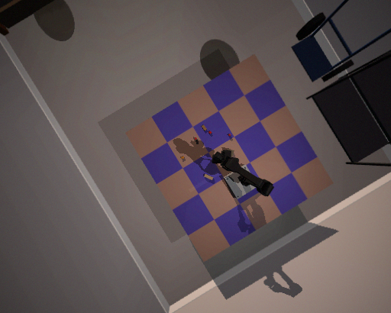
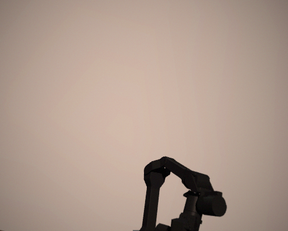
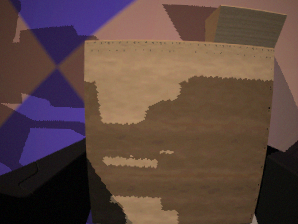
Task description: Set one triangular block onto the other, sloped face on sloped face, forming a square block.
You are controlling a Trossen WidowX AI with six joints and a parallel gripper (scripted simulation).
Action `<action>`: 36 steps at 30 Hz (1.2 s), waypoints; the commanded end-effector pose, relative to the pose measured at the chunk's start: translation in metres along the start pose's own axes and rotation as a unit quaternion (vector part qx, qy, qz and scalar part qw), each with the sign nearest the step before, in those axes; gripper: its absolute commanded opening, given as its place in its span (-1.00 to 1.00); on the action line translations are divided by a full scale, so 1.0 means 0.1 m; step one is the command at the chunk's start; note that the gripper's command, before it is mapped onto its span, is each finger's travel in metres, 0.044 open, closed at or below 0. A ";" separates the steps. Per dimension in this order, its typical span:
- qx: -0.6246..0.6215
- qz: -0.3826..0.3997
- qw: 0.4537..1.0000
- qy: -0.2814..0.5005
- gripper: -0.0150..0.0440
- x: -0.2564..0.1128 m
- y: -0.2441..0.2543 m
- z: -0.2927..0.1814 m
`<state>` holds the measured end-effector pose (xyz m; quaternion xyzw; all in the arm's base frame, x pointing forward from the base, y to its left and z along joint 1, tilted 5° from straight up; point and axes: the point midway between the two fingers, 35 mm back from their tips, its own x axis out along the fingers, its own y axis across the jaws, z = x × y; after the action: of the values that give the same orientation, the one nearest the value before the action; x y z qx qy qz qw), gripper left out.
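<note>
My gripper (image 3: 173, 148) is shut on a triangular block (image 3: 220, 120). The held block is pale wood, partly in shadow, and fills the middle of the wrist view, with a black finger at either side. Its sloped face cannot be made out. The other triangular block (image 3: 250, 28) shows beyond its far edge at the top right, with a grey-green face and an orange-brown side. It stands on a pinkish tile, partly hidden by the held block; whether they touch cannot be told. In the top view my hand hides the blocks; the exterior view shows only upper parts of the arm.
On the checkered table (image 1: 254, 70) lie a tan block (image 1: 208, 177), a smaller tan piece (image 1: 204, 127), an orange piece (image 1: 182, 157) and small red pieces (image 1: 210, 133) (image 1: 229, 135). The arm's metal base plate (image 1: 233, 188) is at the lower middle.
</note>
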<state>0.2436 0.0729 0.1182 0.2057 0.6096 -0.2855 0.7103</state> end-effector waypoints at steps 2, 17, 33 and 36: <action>-0.001 0.000 1.000 0.002 -0.49 -0.09 -0.24 0.00; -0.003 -0.004 1.000 0.002 -0.49 -0.15 -0.66 0.00; -0.003 -0.004 1.000 0.000 -0.49 0.56 -0.68 0.15; -0.003 -0.004 1.000 0.000 -0.49 0.56 -0.68 0.14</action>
<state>0.2139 0.0050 0.0733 0.2007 0.6127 -0.2899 0.7074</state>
